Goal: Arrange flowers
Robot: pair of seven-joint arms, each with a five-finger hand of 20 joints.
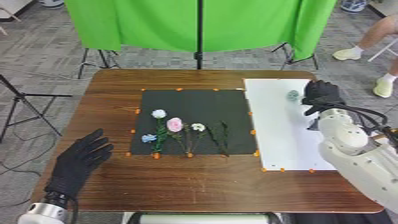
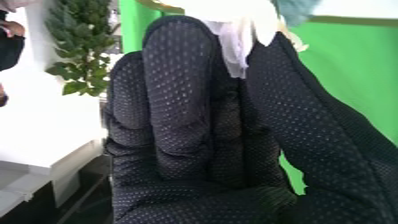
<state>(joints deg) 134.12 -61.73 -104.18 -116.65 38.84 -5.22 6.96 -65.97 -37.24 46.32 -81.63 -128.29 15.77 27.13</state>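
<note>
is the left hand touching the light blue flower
Apart. The head view shows the left hand on the near left side of the table, with bare brown wood between it and the light blue flower.

Head view high, angled down; wrist close; share right hand (image 1: 323,95).

Green cloth (image 1: 142,25) behind slim pole (image 1: 200,30); tripod (image 1: 19,94) on grey floor (image 1: 53,65); leafy plant (image 2: 82,45).
</note>
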